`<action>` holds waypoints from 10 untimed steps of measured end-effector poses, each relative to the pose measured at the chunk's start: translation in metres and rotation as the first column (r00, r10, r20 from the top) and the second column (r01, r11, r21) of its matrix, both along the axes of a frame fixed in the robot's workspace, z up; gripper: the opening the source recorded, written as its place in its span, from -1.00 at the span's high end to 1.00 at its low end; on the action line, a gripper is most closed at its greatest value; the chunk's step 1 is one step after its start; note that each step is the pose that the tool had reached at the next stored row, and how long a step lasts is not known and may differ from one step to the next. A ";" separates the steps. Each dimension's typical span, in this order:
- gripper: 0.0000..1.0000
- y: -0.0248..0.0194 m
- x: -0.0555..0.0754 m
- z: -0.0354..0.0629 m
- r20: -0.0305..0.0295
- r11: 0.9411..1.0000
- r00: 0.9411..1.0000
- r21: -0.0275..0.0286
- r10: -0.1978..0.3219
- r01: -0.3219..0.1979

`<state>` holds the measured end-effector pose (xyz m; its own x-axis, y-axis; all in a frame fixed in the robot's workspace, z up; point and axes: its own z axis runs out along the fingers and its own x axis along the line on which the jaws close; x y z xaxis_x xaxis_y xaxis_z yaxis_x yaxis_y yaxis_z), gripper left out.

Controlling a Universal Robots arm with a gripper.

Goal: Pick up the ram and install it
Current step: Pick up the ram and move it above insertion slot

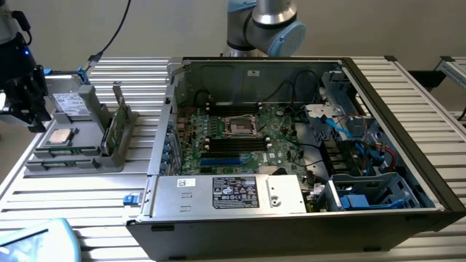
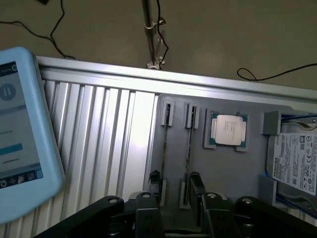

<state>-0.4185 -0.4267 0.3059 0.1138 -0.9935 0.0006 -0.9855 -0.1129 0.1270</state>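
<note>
Currently: open computer case [image 1: 291,234] lies beside the grey parts tray [image 1: 73,164], motherboard facing up, presumably for access from above. Gripper [image 2: 179,223] hangs over the tray, fingers spread, nothing grasped. Ram [image 1: 108,137] stands on edge in a tray slot, likely to present a pinchable edge.

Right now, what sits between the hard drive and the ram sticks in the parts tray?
The square silver processor chip lies in the grey tray between the hard drive and the ram. The wrist view shows it plainly.
</note>
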 end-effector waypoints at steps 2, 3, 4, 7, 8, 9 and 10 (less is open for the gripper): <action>0.26 0.0000 -0.002 -0.0036 0.000 1.000 1.000 0.000 0.000 0.000; 0.26 0.0000 -0.003 -0.0053 0.000 1.000 1.000 0.000 0.000 0.000; 0.26 0.0000 -0.004 -0.0071 0.000 1.000 1.000 0.000 0.001 -0.001; 0.26 0.0000 -0.007 -0.0127 0.000 1.000 1.000 0.000 0.002 -0.002; 0.26 0.0000 -0.008 -0.0145 0.000 1.000 1.000 0.000 0.003 -0.003; 0.26 0.0000 -0.009 -0.0162 0.000 1.000 1.000 0.000 0.003 -0.003; 0.26 0.0000 -0.010 -0.0179 0.000 1.000 1.000 0.000 0.003 -0.003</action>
